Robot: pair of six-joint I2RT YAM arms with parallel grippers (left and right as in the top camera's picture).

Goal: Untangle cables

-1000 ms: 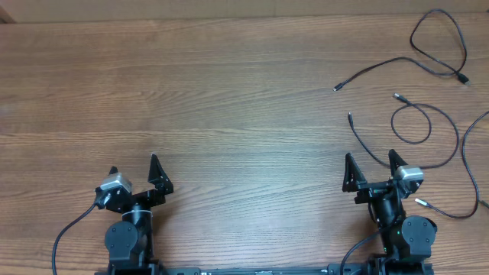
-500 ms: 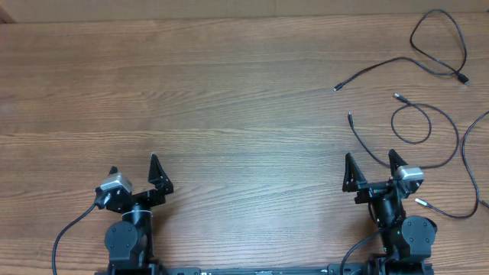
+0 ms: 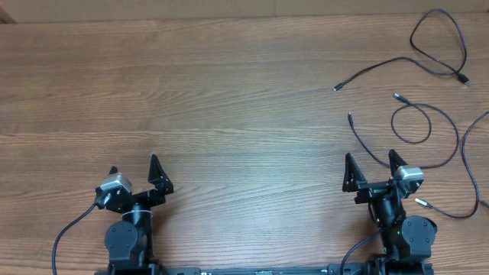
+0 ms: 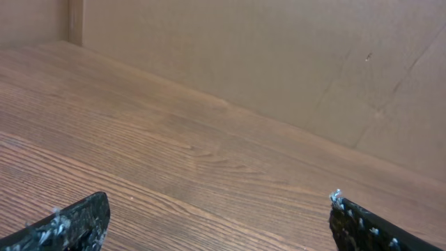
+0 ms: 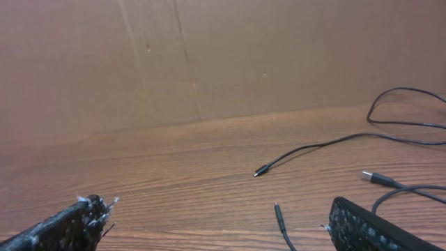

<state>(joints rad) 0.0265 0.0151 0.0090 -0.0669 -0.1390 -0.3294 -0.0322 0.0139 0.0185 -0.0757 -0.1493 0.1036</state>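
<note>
Nothing has moved since the earlier overhead frames: arms and cords are static. Left gripper point(image 3: 134, 165) is parked at the near edge, jaws wide, empty. The brown wood-grain tabletop point(image 3: 229, 92) is bare across left and centre, so there's plenty of room to spread into. Right gripper point(image 3: 370, 157) is also wide open, holding nothing. The thin black plug-ended cables point(image 3: 428, 69) all lie on the right. Far cable point(image 3: 382, 67) lies alone, looks done. Looped cable point(image 3: 365, 141) crosses itself and passes under the right gripper. Right-edge cable point(image 3: 422, 203) leaves frame, overlap unclear. Left to do, I'd say: open the loop. Right side is tight against the table edge.
</note>
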